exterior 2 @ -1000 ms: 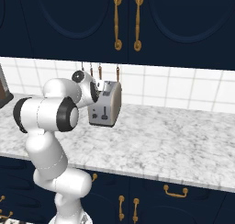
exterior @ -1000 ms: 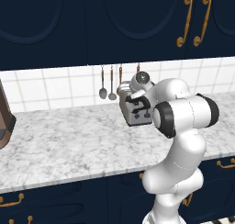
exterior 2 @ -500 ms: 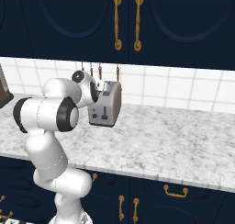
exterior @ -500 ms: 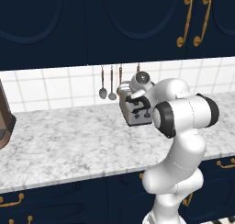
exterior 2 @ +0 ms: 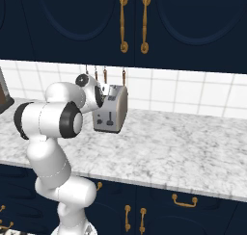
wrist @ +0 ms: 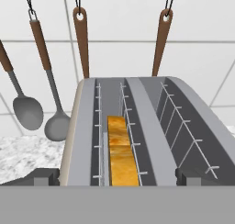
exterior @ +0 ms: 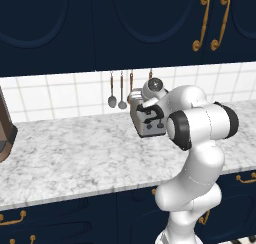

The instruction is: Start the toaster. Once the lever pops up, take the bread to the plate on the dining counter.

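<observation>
Hand view: gripper (wrist: 117,177) above toaster (wrist: 137,126), fingers spread wide, grasping nothing.
Bread (wrist: 121,154): seated in left slot.
Toaster location: marble counter (exterior: 75,158), below hanging utensils (wrist: 46,81).

A: Room above the toaster (wrist: 137,126)?
B: Slots open from above. Hanging utensils (wrist: 50,81) crowd the wall just behind it.
A: Sides?
B: Worktop (exterior: 65,153) bare to its left and right (exterior 2: 183,152). Upper cabinets (exterior 2: 144,22) overhang.
</observation>
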Tool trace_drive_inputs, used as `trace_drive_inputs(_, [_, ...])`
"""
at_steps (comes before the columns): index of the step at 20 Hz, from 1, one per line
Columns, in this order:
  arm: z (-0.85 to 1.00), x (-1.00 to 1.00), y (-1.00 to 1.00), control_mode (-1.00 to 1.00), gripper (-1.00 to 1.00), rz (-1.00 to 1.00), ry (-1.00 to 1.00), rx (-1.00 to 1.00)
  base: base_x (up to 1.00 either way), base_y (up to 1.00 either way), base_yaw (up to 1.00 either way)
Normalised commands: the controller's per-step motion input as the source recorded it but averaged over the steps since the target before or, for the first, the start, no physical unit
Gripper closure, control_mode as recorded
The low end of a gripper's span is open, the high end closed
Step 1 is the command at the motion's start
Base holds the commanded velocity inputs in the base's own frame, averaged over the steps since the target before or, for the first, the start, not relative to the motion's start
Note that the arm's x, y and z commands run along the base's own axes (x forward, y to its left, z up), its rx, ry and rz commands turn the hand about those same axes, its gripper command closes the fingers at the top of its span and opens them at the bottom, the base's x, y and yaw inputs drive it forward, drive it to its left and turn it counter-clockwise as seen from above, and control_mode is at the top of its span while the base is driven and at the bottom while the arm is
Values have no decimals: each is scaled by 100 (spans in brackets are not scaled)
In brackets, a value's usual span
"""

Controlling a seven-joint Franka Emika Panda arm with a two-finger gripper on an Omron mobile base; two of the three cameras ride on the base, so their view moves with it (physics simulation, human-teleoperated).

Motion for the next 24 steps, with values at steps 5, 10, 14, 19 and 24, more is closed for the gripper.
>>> trace_drive_inputs(5, [0, 0, 0, -100, -100, 0, 0, 0, 0, 0, 0])
trace_drive_inputs(10, [0, 0, 0, -100, -100, 0, 0, 0, 0, 0, 0])
trace_drive_inputs(14, [0, 0, 0, -100, -100, 0, 0, 0, 0, 0, 0])
trace_drive_inputs(19, [0, 0, 0, -100, -100, 0, 0, 0, 0, 0, 0])
trace_drive_inputs(24, [0, 0, 0, -100, -100, 0, 0, 0, 0, 0, 0])
